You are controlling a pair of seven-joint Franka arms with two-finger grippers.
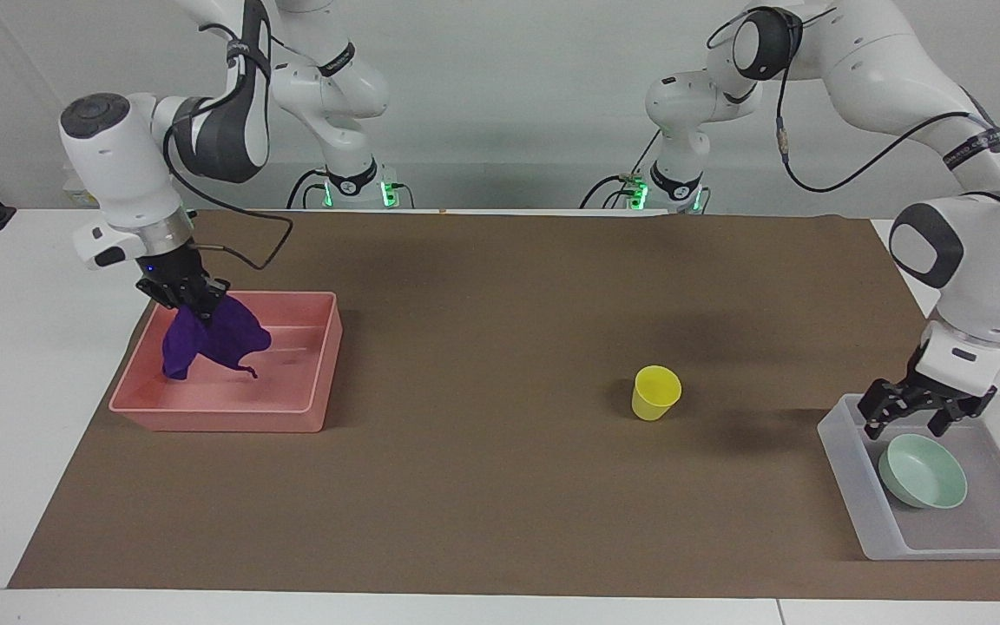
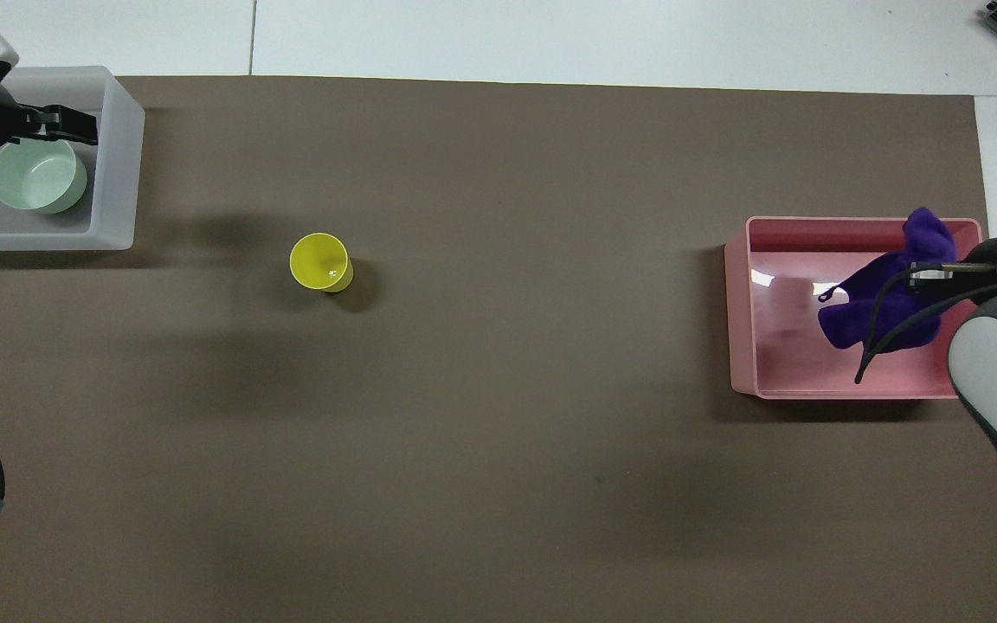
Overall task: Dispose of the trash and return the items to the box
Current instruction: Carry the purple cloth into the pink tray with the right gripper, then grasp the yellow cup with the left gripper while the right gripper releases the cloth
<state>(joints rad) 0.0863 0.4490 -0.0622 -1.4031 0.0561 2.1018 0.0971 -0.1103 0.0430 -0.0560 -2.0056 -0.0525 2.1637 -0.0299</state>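
Facing view, working from the robots outward: the right gripper (image 1: pixel 192 293) hangs low over the pink tray (image 1: pixel 309 408) at the right arm's end of the worktop (image 1: pixel 483 486), its fingers pinching the purple cloth (image 1: pixel 209 338), whose lower folds dangle inside the tray, still well above its floor. So the trash is not yet dropped, only about to be. Farther out, the yellow cup (image 1: pixel 656 392) stands upright on the open worktop, well apart from both trays and untouched; it is the item left to return. Toward the left arm's end, the left gripper (image 1: pixel 921 415) hovers with fingers spread above the clear box (image 1: pixel 847 469). Inside it rests the mint-green bowl (image 1: pixel 923 471), already returned.
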